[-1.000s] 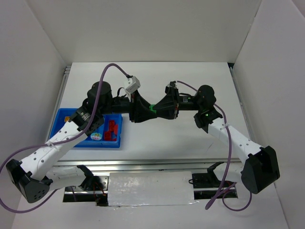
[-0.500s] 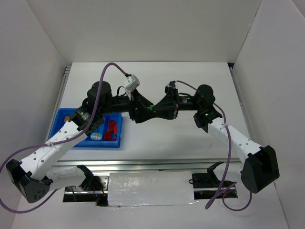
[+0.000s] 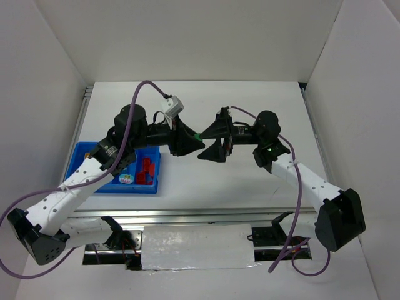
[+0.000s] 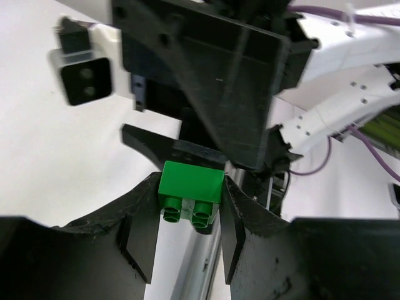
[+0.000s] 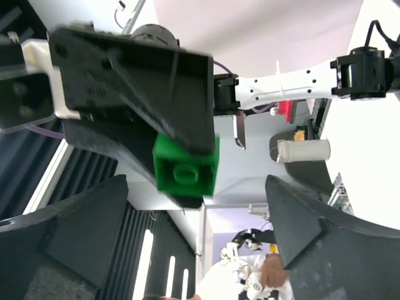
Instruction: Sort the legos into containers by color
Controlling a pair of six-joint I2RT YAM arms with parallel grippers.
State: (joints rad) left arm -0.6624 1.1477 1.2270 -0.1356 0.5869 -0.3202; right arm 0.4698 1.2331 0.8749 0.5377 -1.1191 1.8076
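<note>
The left gripper's fingers (image 4: 140, 228) are clenched on a green lego (image 4: 190, 181), one pad flat against each of its side faces. The brick sits square between the tips, with its round studs turned back toward the left wrist camera. From the opposite side, the hollow underside of this same brick (image 5: 185, 165) shows, pinched under the dark left fingers.

The right gripper (image 3: 201, 145) faces the left gripper (image 3: 190, 139) tip to tip. Its jaws are spread wide, one finger (image 5: 81, 231) on either side of the brick and well clear of it, touching neither the lego nor the left fingers. From above, the green brick (image 3: 197, 135) lies just at the meeting point, between the right gripper's two splayed fingers.

Both grippers reach toward each other over the white table (image 3: 250, 181), each arm bent back toward its own base at the near edge.

Behind the left fingers, back along the left arm and partly under it, sits the blue tray (image 3: 81, 153). Red legos (image 3: 147, 170) lie in the compartment nearest the fingers, and a pale multicoloured piece (image 3: 126, 179) lies in the compartment next to it, farther from them.
</note>
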